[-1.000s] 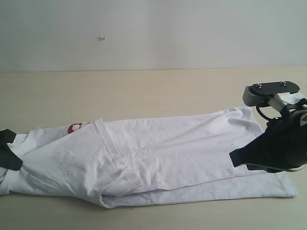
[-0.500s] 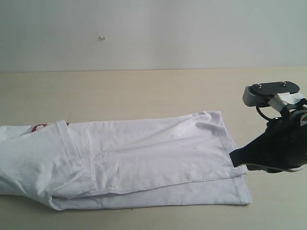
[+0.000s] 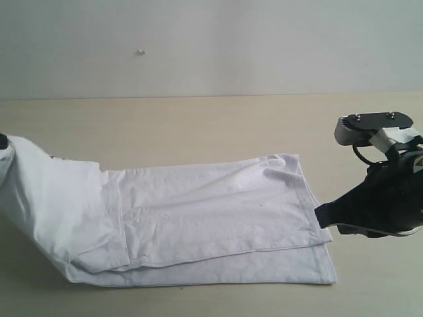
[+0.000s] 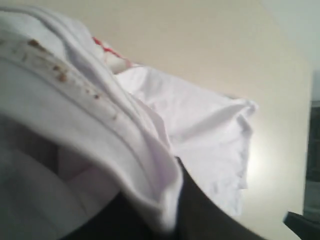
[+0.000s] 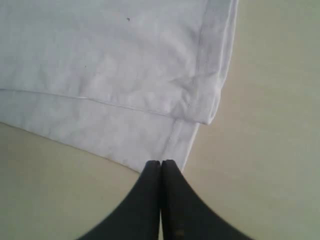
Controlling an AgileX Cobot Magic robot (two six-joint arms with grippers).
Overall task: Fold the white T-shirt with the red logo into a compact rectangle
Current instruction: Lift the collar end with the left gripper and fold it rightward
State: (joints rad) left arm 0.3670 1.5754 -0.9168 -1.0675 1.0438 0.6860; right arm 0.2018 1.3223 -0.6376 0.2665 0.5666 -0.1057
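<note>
I judge the crosswise fold is in hand: my left jaws pinch the white T-shirt (image 3: 211, 211) by its collar end, held above the surface (image 3: 198, 125), hem lying flat. My right jaws, pressed together and empty, hover beside the hem corner. Next, carry the collar end over toward the hem.

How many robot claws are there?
2. The right gripper sits shut by the hem of the white T-shirt; the left gripper pinches its raised other end, mostly hidden by cloth.

The white T-shirt (image 3: 211, 218) has slid left, its left end lifted.
</note>
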